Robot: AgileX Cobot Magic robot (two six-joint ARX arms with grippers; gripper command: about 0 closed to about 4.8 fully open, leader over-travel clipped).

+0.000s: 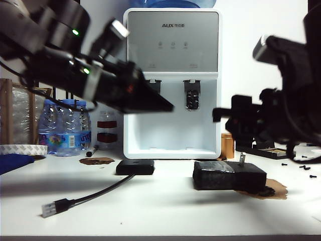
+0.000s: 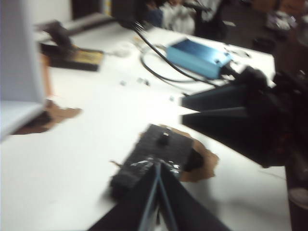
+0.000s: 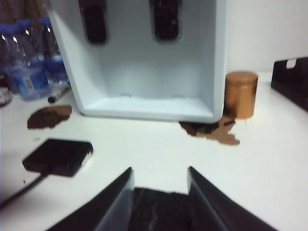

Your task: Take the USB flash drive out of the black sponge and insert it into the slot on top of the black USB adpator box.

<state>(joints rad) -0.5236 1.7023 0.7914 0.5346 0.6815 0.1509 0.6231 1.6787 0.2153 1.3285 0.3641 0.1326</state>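
Hovering mid-frame, my left gripper (image 1: 168, 106) looks pressed together and my right gripper (image 3: 159, 178) spread above the large black rectangular foam sponge (image 1: 228, 175) holding the slim grey-silver USB flash drive (image 1: 242, 159).

The right gripper (image 3: 159, 195), fingers parted, hangs over the black sponge (image 3: 161, 209). Beyond it stands the white water dispenser (image 3: 144, 72), with the black USB adpator box (image 3: 57, 156) near and a copper can (image 3: 240, 94) just beside.
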